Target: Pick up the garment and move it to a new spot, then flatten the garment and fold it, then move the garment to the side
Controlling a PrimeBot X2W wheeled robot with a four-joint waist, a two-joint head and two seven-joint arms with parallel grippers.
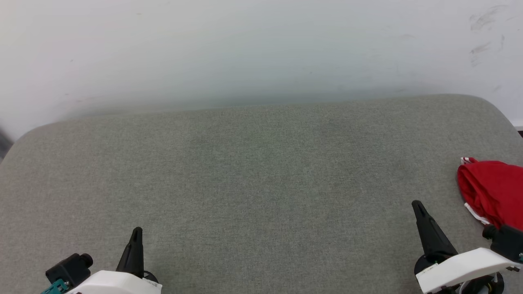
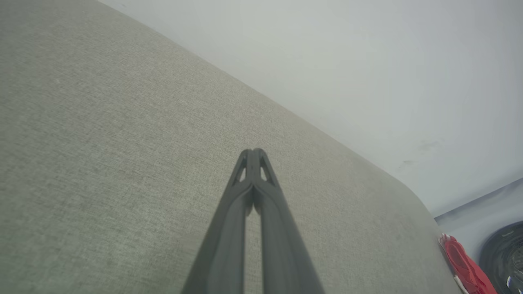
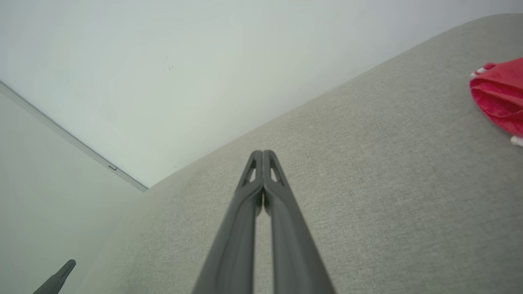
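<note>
Tapered right pincer [image 3: 263,153], pressed together, near rumpled red garment [image 1: 494,188].

The left gripper [image 2: 253,153], fingertips pressed together, hangs over grey fabric surface [image 2: 102,143]; the garment [image 2: 466,265] lies far off.

- The head view looks forward and down from above the near edge of the surface [image 1: 261,171], reaching its far edge and the wall [image 1: 261,49].
- The left wrist view sits low over the surface, facing along the left fingers [image 2: 229,228] toward the far right corner.
- The right wrist view, equally low, faces the far left corner.
- All three share the red garment [image 1: 494,188] at the right edge.
</note>
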